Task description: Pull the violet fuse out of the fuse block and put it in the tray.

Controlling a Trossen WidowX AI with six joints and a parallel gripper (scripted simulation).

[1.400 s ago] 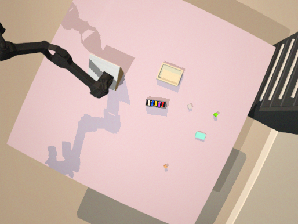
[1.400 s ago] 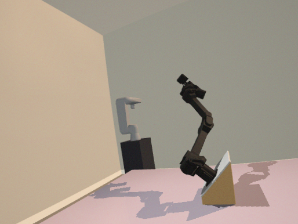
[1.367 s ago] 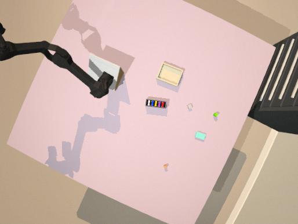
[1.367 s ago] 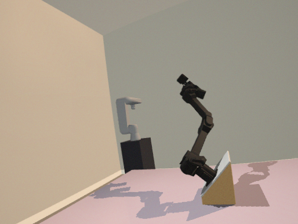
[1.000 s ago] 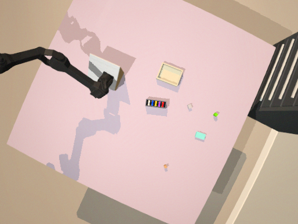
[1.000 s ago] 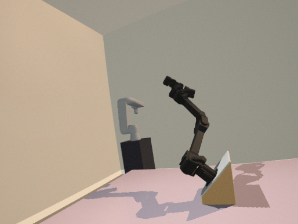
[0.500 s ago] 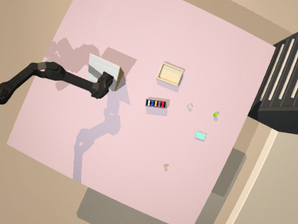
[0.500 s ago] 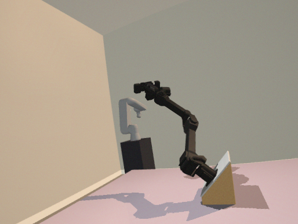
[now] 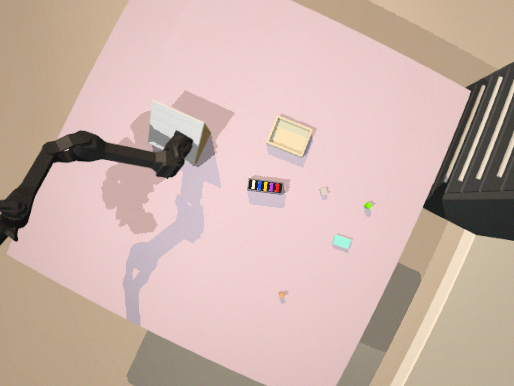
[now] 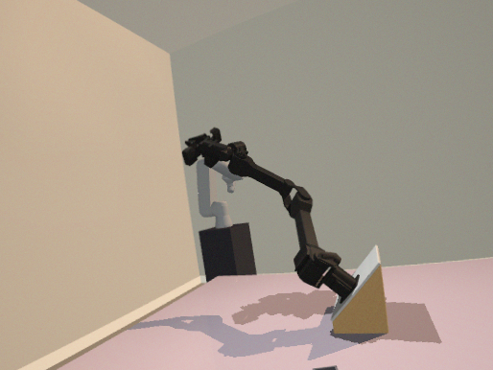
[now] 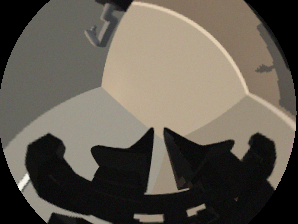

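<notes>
The violet fuse [image 9: 271, 187] stands in the dark fuse block [image 9: 249, 186], between the yellow fuse [image 9: 265, 186] and the red fuse [image 9: 278, 187]. The blue fuse [image 9: 259, 185] and white fuse [image 9: 253, 185] stand further left. The tray [image 9: 285, 150], pale yellow and empty, lies behind the block in the top view. My gripper [image 11: 158, 130] is open by a narrow gap with nothing between the fingertips. It is raised high and far from block and tray, facing the walls. In the exterior view its fingertips are hard to make out.
The arm's base sits on a sloped wedge [image 9: 177, 122] [image 10: 364, 307]. Right of the block lie a small pale piece [image 9: 324, 191], a green piece [image 9: 368, 205] and a teal box [image 9: 342, 242]. An orange piece [image 9: 282, 294] lies nearer the front. A grey robot [image 10: 205, 189] stands beyond the table.
</notes>
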